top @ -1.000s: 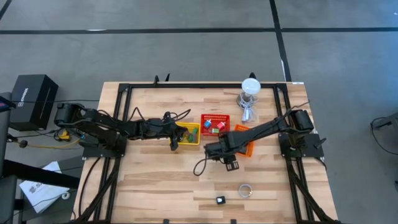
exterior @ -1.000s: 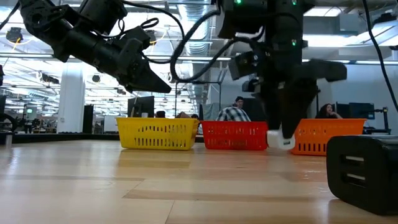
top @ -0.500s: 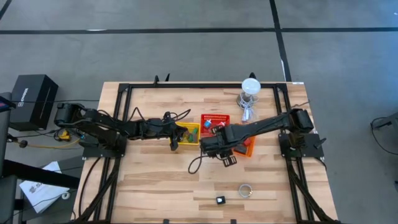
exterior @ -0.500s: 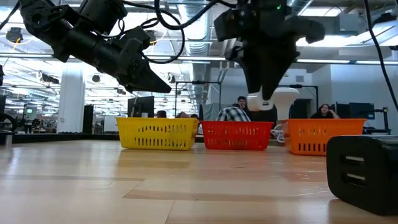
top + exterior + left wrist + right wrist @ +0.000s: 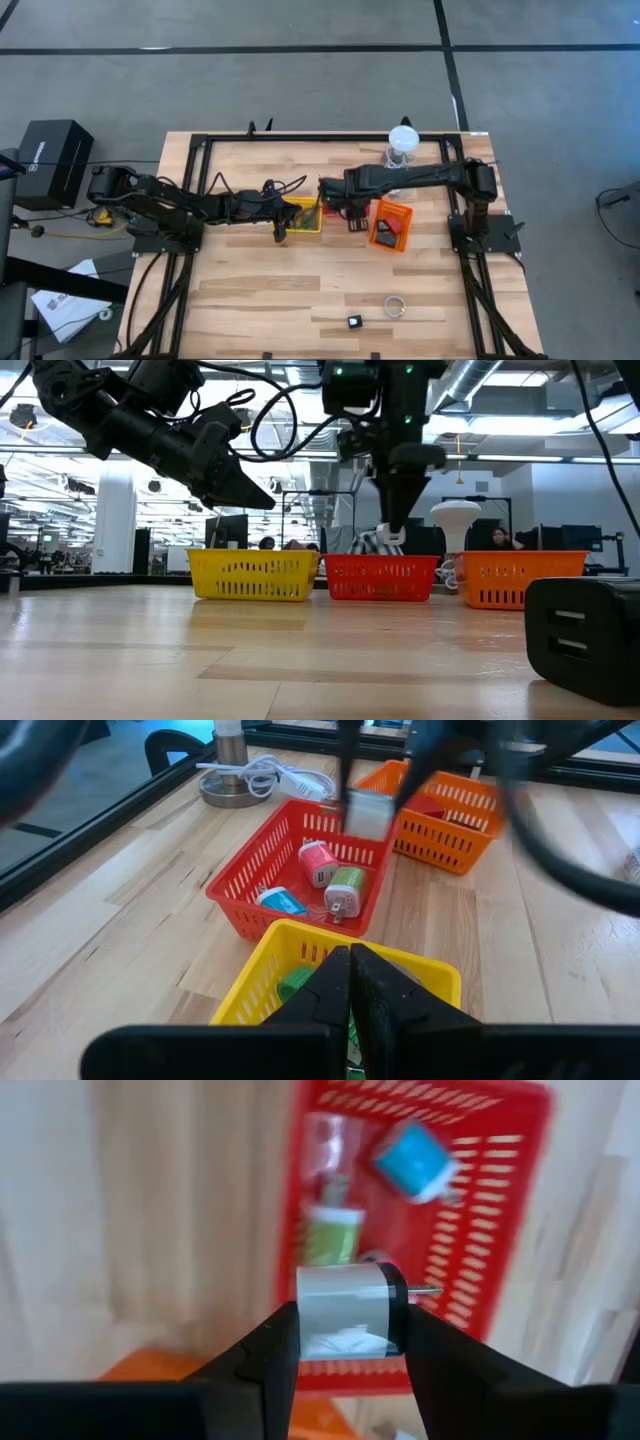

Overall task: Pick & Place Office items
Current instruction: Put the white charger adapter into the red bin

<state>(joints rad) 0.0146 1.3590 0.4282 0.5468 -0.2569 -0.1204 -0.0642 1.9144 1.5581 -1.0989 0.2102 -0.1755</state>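
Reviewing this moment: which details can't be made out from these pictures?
- Red basket contents: high view, hidden under the right arm.
- White charger in the right gripper: any markings are unclear; right wrist view is motion-blurred and the fingers cover its sides.
- Yellow basket contents: low view, hidden by its wall; left wrist view, blocked by the shut left gripper.
- Small black item and ring: high view, too small to identify.

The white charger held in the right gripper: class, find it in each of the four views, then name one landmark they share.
High view: hidden under the right gripper.
Low view: white charger above the red basket.
Left wrist view, over the basket.
Right wrist view, between the fingers.
Landmark: the red basket.
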